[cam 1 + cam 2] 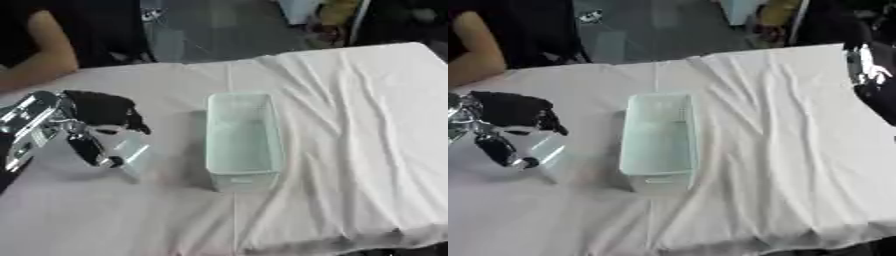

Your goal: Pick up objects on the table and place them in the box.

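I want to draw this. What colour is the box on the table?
The box is see-through with a pale green tint, clearest in the left eye view.

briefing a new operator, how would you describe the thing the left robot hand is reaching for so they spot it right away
Start from the white cloth-covered table and find the pale green see-through box near its middle. Look to the box's left, where the black and silver left robot hand reaches for a small clear, pale block-like object. It is far smaller than the box and not yet in a hand.
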Available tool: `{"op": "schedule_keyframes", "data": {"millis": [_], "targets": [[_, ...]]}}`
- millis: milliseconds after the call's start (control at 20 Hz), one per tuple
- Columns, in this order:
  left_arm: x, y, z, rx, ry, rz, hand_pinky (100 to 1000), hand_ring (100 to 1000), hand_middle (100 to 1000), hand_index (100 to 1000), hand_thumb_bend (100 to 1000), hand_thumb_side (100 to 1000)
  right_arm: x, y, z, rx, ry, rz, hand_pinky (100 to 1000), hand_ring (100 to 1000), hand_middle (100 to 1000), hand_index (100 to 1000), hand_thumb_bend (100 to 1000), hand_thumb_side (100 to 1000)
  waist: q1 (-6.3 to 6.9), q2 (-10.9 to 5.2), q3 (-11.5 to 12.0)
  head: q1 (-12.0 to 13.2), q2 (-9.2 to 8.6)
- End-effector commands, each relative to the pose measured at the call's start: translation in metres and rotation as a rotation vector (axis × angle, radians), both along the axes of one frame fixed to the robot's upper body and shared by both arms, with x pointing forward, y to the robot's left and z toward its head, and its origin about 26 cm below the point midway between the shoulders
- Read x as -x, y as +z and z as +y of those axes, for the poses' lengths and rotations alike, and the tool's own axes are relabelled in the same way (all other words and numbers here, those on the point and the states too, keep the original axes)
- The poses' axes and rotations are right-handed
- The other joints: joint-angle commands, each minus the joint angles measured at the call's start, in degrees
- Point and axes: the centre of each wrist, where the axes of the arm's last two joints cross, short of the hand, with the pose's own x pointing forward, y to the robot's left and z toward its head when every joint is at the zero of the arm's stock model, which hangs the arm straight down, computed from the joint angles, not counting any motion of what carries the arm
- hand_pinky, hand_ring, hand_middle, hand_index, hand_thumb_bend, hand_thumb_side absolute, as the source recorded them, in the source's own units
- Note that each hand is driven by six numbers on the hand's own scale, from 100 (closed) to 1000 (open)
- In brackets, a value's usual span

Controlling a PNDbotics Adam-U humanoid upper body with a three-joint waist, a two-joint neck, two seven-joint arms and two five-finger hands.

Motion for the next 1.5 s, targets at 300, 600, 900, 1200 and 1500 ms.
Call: {"op": "schedule_keyframes", "data": {"millis": [300,600,900,1200,1500], "targets": [[-0.006,0.003,0.005,-0.100,-0.036,0.057,1000,870,766,929,675,403,0.001,0.012,0.000,0.021,0.008,-0.037,702,889,982,1000,100,691,-0.11,-0.40,-0.1,-0.7,-0.04],[-0.010,-0.015,0.009,-0.123,0.009,0.115,998,845,755,911,677,418,0.001,0.013,0.000,0.018,0.010,-0.042,703,889,982,1000,100,688,-0.15,-0.29,-0.3,-1.0,-0.04],[-0.013,-0.033,0.012,-0.104,0.043,0.141,979,831,747,896,666,419,0.001,0.013,0.001,0.016,0.014,-0.048,703,890,982,1000,100,686,-0.35,-0.04,-0.4,-1.3,-0.04],[-0.016,-0.058,0.020,-0.025,0.137,0.121,384,317,392,464,100,100,0.000,0.014,0.001,0.009,0.015,-0.053,703,890,982,1000,100,691,-0.69,0.29,-0.5,-1.4,-0.04],[-0.017,-0.072,0.027,0.093,0.198,-0.011,100,100,100,157,100,283,0.000,0.013,0.001,0.006,0.014,-0.053,703,889,982,1000,100,695,-0.79,0.29,-0.5,-1.4,-0.04]]}}
